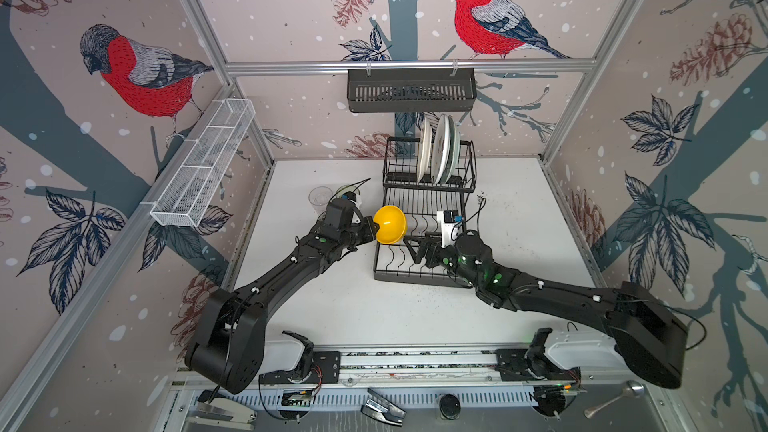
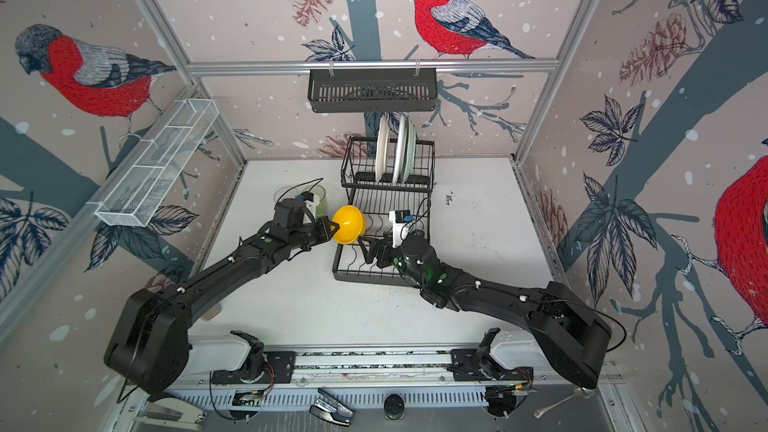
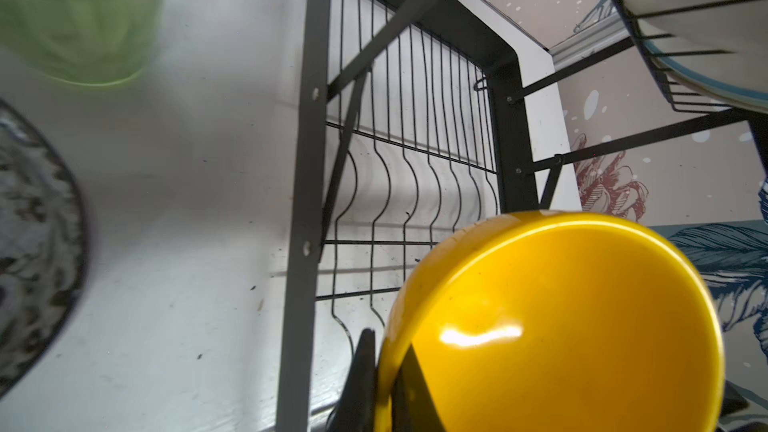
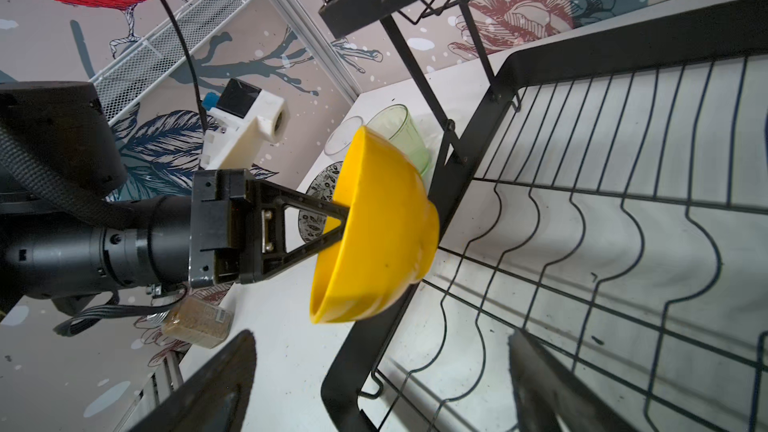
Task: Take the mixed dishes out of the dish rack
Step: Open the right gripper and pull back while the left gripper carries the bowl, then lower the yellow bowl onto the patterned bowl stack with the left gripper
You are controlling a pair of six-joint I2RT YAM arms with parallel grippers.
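Left gripper [image 1: 375,227]: clamped on the yellow bowl [image 1: 390,224], at its rim.
Right gripper [image 1: 412,249]: jaws spread wide above the dish rack [image 1: 377,261].

At 12 o'clock, hung from the aluminium rail [image 1: 407,65]: long black slotted plastic basket [image 1: 411,91], seen in both top views. At 10 o'clock, fixed aslant along the side frame: long white mesh trough [image 1: 205,164]. All round, wallpaper with red-breasted bullfinches [image 1: 141,72], pine cones and dark leaves. Below, a white tabletop [image 1: 353,313] speckled with dark crumbs. Along the near ledge: grey stapler [image 1: 224,409] at 7 o'clock, black stapler [image 1: 382,409] and round black cap [image 1: 449,406] at 6 o'clock, metal ladle-like utensil [image 1: 611,400] at 5 o'clock. In the right wrist view, a clear container of brown granules [image 4: 195,322] by the table edge.
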